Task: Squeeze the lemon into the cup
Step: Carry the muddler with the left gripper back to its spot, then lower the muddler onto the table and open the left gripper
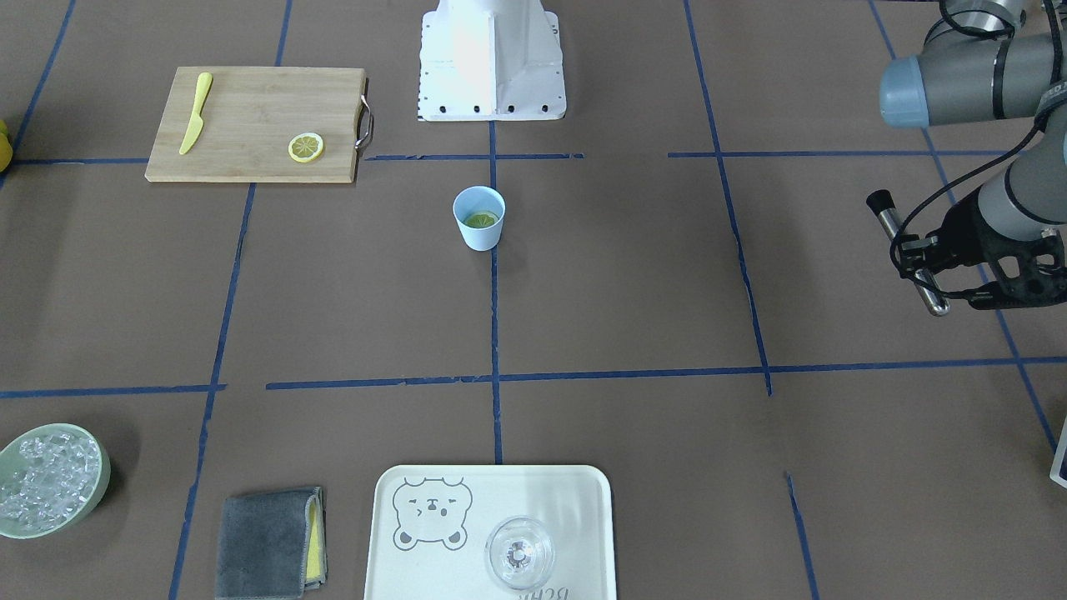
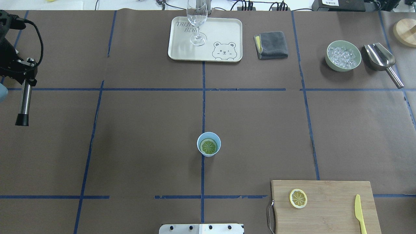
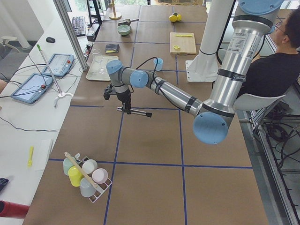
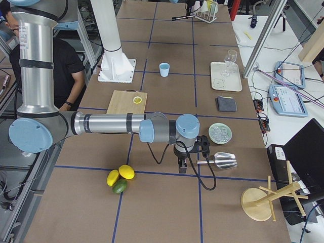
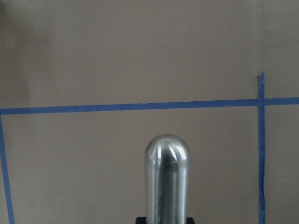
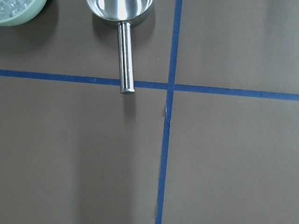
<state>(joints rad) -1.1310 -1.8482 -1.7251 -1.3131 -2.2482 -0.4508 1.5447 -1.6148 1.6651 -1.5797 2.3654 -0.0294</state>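
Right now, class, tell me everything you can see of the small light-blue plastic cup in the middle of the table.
The small light-blue plastic cup is a tapered, handleless tumbler with plain matte walls. It stands upright, mouth open, on the brown paper-covered table, on a blue tape line. A round lime slice lies inside. Nothing else touches it.

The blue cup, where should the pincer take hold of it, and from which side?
Clamp the cup across its outer wall just under the rim, coming in level from the side. It stands upright and tapers toward the base, so it should wedge rather than slip.
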